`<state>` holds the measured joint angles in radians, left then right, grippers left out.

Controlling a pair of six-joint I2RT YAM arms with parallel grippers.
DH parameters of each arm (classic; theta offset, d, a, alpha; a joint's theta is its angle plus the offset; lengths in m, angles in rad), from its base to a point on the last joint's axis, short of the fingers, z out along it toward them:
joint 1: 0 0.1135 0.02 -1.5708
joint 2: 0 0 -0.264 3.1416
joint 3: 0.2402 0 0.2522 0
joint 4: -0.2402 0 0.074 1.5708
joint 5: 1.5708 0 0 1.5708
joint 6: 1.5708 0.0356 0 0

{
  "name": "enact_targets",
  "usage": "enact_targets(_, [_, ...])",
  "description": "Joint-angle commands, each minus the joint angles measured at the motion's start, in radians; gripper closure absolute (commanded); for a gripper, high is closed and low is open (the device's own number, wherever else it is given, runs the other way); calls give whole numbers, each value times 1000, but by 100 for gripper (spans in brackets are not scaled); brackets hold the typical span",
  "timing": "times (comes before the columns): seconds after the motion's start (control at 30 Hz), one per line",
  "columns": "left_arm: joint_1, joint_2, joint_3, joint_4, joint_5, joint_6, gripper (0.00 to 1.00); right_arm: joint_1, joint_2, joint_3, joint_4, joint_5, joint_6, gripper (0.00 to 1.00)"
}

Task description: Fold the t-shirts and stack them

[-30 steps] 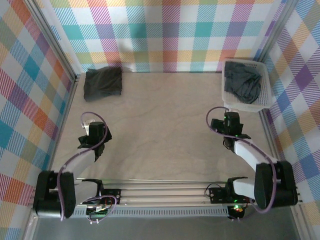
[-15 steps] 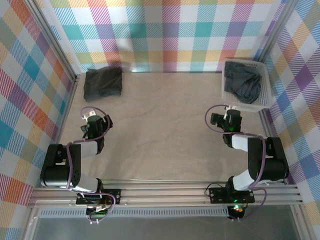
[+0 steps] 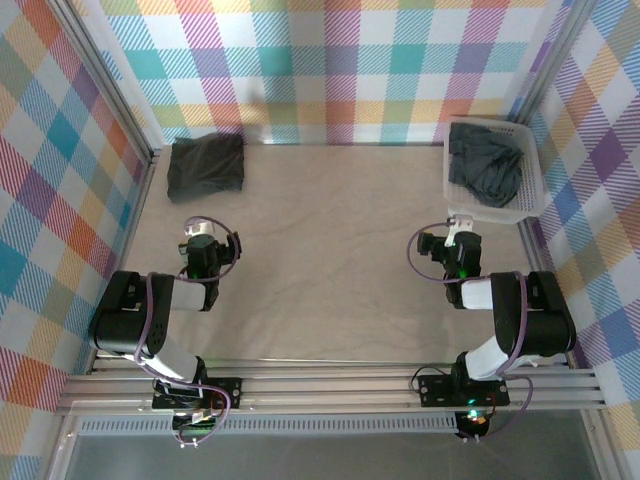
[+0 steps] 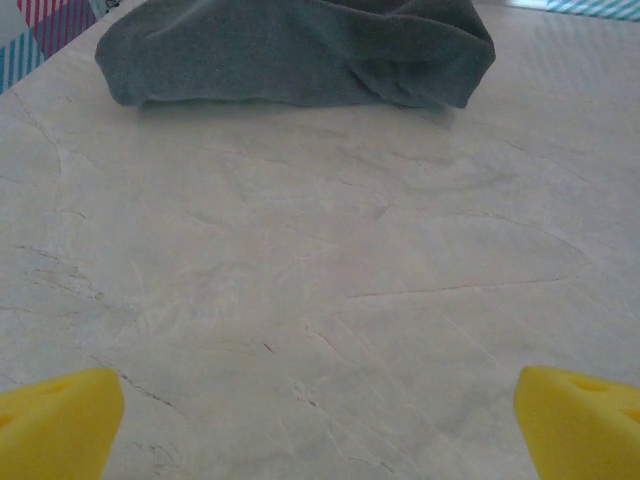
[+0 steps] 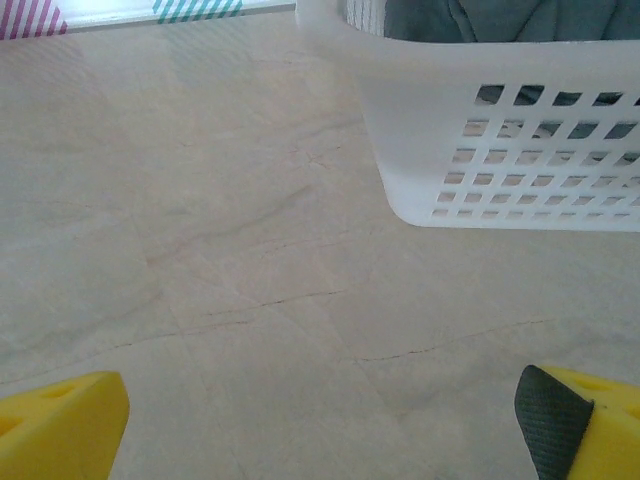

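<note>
Just before the basket (image 5: 450,100), we hold the right gripper (image 5: 320,425) wide, empty, presumably to fetch t-shirts (image 5: 480,18); left gripper (image 4: 320,425) likewise, well apart.

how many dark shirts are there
2 visible: one folded t-shirt at the far left corner of the table, one crumpled t-shirt heap in the white basket at far right; that heap may hide more.

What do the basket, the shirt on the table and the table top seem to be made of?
The basket looks like white, slightly glossy plastic: a smooth moulded lattice wall. The shirt looks like soft matte grey cloth, perhaps cotton knit: it wrinkles and slumps. The table is pale, smooth, faintly veined, perhaps laminate or wood; I cannot tell which.
</note>
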<state>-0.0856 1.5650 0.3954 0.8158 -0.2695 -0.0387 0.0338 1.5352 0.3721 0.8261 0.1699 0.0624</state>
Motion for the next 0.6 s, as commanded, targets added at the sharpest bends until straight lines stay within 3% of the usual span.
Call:
enact_targets(0.0, [1,3,6,28,13,20,0,-2,3,22,38,-16,-16,0])
enact_targets(0.57, [-3,0,7,25,6,24,0,1,0,20,38,-47,-30,0])
